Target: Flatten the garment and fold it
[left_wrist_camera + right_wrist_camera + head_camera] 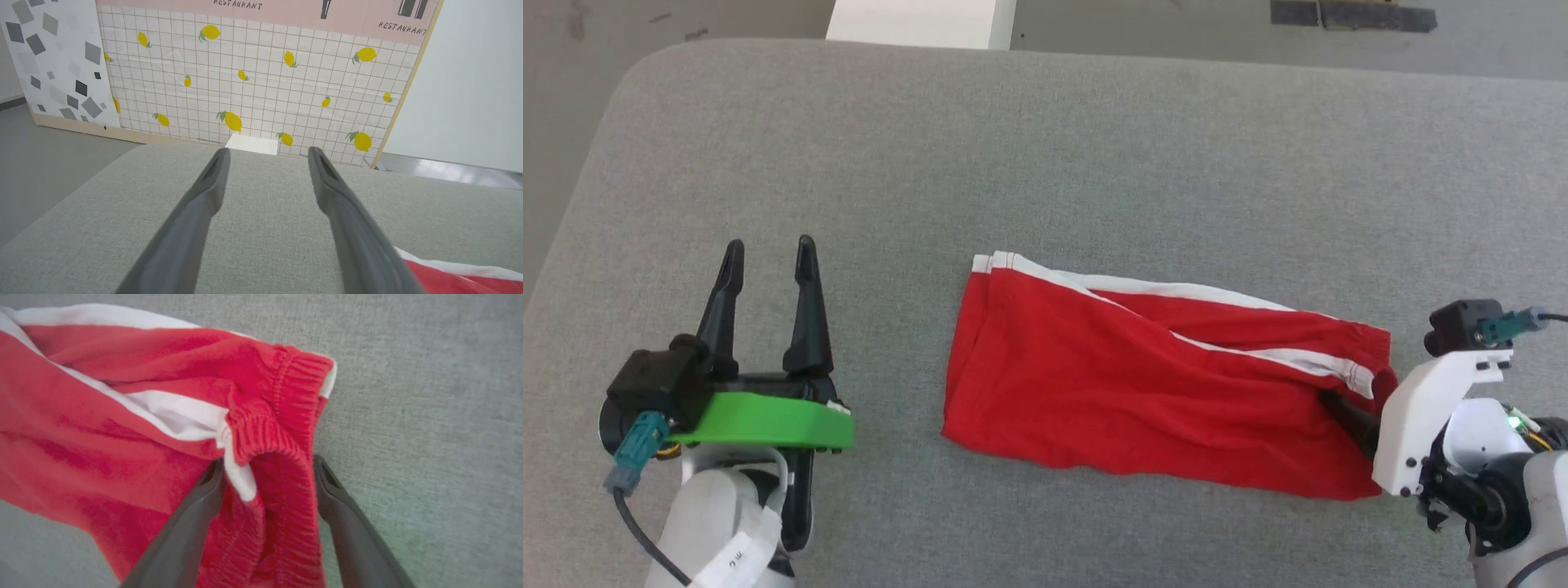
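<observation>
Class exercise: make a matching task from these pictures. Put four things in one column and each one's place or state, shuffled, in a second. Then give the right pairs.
Column one
1. left end effector
2. right end effector
3. garment
4. white block

Column two
A. beyond the table's far edge
B. open, above bare table
C. open, astride the waistband
D. lying creased on the table

Pairs: 1-B, 2-C, 3-D, 4-A
</observation>
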